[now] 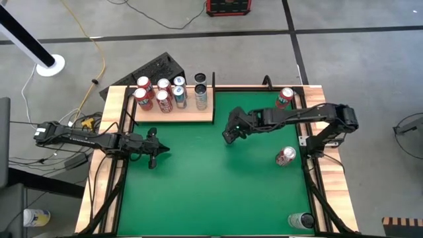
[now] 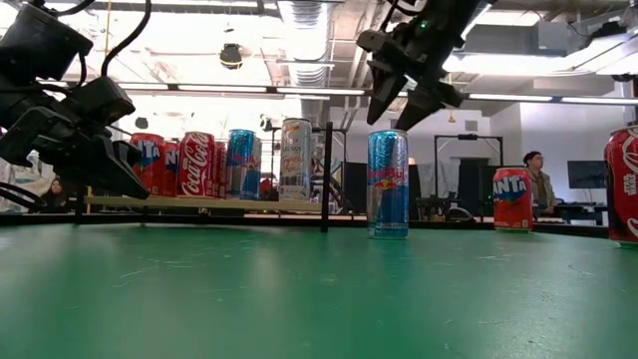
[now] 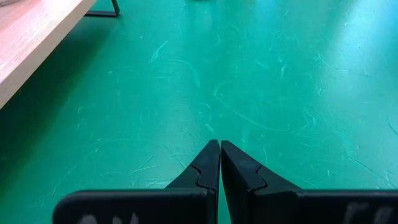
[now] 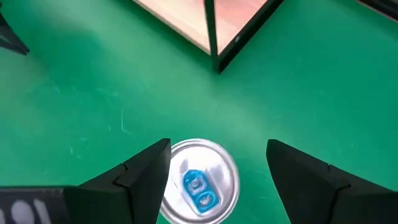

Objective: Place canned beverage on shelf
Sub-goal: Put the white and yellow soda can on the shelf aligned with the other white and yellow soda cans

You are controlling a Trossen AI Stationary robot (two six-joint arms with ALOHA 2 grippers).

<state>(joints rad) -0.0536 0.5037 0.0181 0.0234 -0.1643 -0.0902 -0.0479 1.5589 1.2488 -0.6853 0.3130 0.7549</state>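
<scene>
A tall blue-and-silver can (image 2: 388, 184) stands upright on its base on the green tabletop, with its silver top and blue tab (image 4: 199, 183) facing up. My right gripper (image 2: 404, 100) hangs open just above it, one finger to each side of the top (image 4: 217, 149), touching nothing. In the high view this gripper (image 1: 231, 132) covers the can. The shelf (image 1: 175, 114), a pale-wood board at the far left, carries several upright cans. My left gripper (image 1: 160, 151) waits shut near the table's left edge (image 3: 220, 148).
A black upright post (image 2: 326, 175) stands at the shelf's right corner (image 4: 212, 37), close to the blue can. Red cans stand at the far right (image 1: 284, 98) and mid right (image 1: 285, 156), and another can (image 1: 301, 220) at the near right corner. Green felt lies open in the middle.
</scene>
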